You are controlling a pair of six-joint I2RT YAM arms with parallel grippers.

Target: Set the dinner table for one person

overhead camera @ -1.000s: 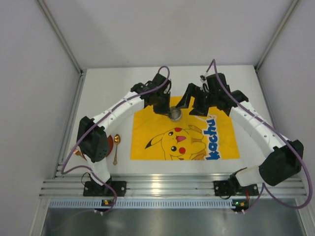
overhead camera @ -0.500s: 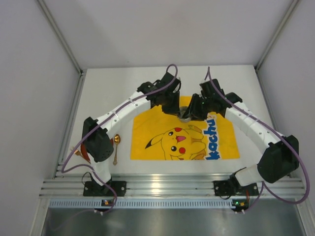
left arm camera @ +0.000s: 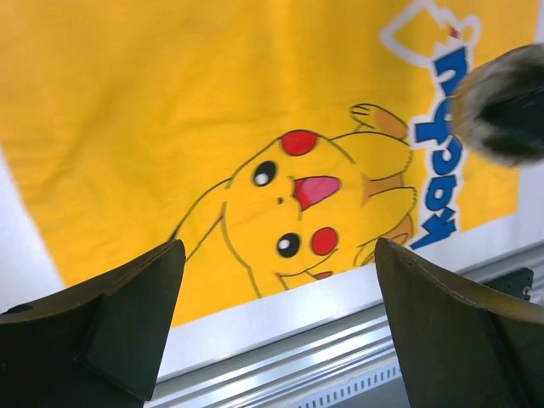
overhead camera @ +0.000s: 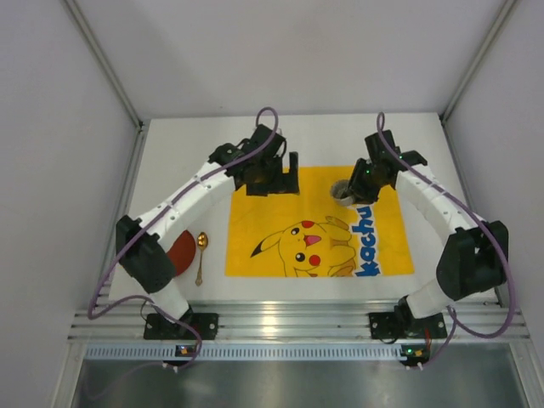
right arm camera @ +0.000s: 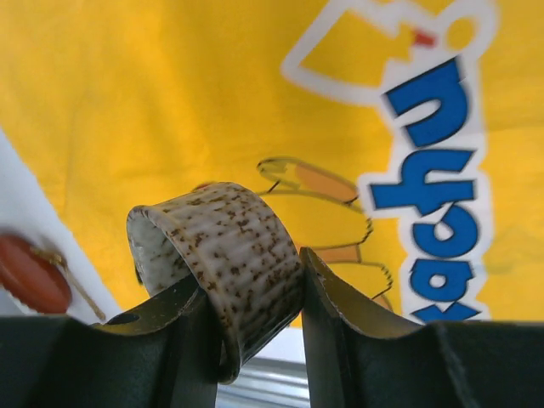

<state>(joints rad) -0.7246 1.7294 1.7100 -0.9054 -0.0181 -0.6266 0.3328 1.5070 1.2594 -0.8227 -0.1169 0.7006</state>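
The table (overhead camera: pixel 399 140) spreads white under both arms, rail at its near edge. At near left, off the yellow mat (overhead camera: pixel 246 229), a gold spoon (overhead camera: pixel 200 255), another gold utensil and a red dish (overhead camera: pixel 182 252) (half hidden by the left arm) lie unplaced. Farther, the right gripper (right arm camera: pixel 246 297) has its jaws clamped on a tilted speckled cup (right arm camera: pixel 225 242) over the mat's far right. The left gripper (overhead camera: pixel 283 180) hangs with jaws wide, empty. I judge 0 of 4 pieces set.
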